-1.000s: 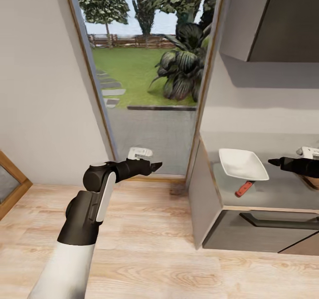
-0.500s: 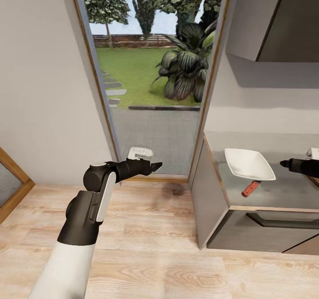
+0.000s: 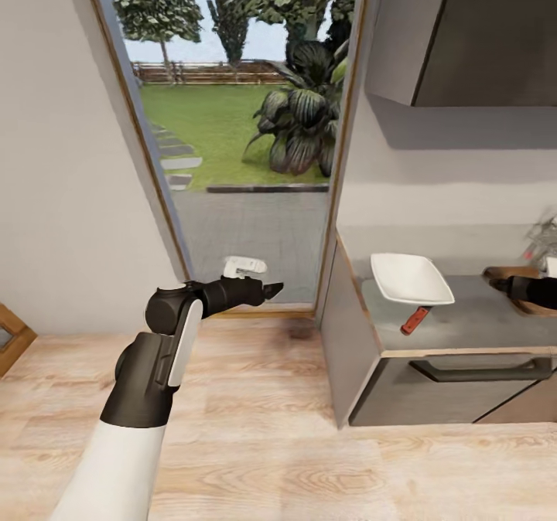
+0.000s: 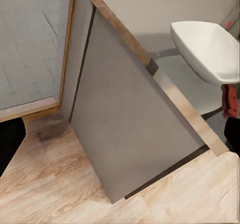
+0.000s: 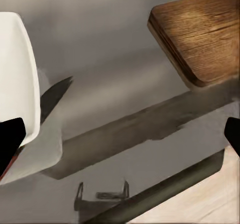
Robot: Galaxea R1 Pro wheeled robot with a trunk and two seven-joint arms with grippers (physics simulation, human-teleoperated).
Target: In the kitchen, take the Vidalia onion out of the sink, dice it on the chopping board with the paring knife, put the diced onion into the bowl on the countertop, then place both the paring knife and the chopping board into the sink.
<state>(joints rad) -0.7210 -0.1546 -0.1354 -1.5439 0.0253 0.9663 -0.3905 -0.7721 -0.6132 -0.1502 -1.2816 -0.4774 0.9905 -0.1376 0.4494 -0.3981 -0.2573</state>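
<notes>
You are nearing the glossy grey countertop [image 3: 472, 321]; both grippers, left [image 3: 272, 290] and right [image 3: 501, 284], are apparently hanging open and empty; find the sink next.

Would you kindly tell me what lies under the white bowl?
The knife's red handle sticks out from beneath the bowl on the countertop; its blade end sticks out past the bowl's other side.

Bare countertop [image 3: 472, 324] between bowl [image 3: 410, 279] and chopping board [image 3: 520, 289], paring knife [image 3: 414, 321] partly under bowl

Looks like a home kitchen. There's a grey counter [image 3: 464, 324] under dark upper cabinets [image 3: 472, 34], next to a glass garden door [image 3: 240, 142].
</notes>
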